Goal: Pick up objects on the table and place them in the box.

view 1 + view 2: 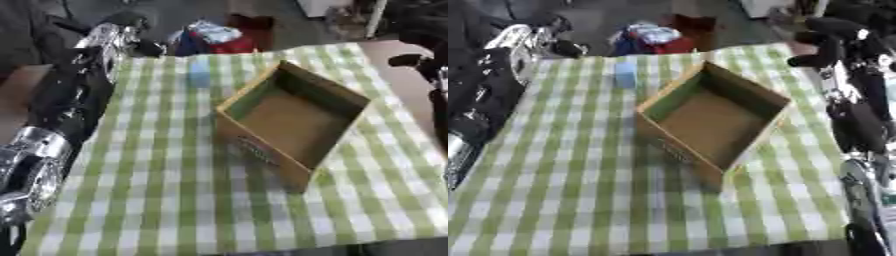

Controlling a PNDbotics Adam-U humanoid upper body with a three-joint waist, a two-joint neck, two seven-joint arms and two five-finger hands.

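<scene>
Now the brown box [293, 125] sits open on the green checked cloth [157, 190], and a small blue thing [199, 74] stands near its far left corner. Dark print on the box front is too blurry to read. Both arms reach along the table sides, the left hand [131, 22] and right hand [824, 42] far back, fingers too unclear to tell.

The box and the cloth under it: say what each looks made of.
The box looks like cardboard: matte brown walls, thin straight edges, open top, a faint print on its near side. The cloth looks like woven fabric or possibly coated plastic sheet: a green and white check, lying flat without sheen; the look leaves it open.
</scene>
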